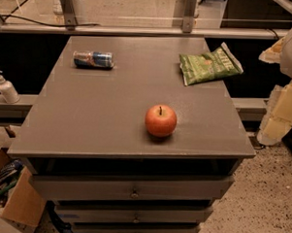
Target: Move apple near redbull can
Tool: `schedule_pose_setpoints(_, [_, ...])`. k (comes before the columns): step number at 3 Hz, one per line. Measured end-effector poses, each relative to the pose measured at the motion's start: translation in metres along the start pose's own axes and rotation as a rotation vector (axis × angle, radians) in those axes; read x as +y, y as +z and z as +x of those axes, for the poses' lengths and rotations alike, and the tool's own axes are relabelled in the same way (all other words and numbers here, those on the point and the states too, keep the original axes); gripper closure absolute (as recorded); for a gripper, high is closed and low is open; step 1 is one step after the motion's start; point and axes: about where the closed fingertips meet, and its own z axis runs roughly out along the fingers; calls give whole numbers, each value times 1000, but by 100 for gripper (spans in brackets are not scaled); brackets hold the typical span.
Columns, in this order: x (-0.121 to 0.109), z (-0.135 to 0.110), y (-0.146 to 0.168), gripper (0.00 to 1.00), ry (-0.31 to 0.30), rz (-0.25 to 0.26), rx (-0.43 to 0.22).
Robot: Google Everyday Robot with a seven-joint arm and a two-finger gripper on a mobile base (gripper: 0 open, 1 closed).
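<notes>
Apple [161, 120] sits toward 5 o'clock on the cabinet top [112, 112], stem up, well apart from the redbull can [93, 59], which lies on its side at 11 o'clock, long axis running 9 to 3. The gripper [285, 95] hangs off the cabinet at 3 o'clock, wide open. I think it should take the apple from above and set it beside the can without knocking it, as it may roll.
</notes>
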Motion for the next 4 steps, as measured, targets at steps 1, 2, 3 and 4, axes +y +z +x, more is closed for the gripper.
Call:
schedule_pose_setpoints(1, [0,0,0,0,0,0,0])
schedule_pose_setpoints(2, [-1,-2,4,0,6,-7,-30])
schedule_pose_setpoints(3, [-1,-3,11,0,7,-18,-54])
schedule_pose_setpoints(4, [1,-15,57,0,10,-65,-203])
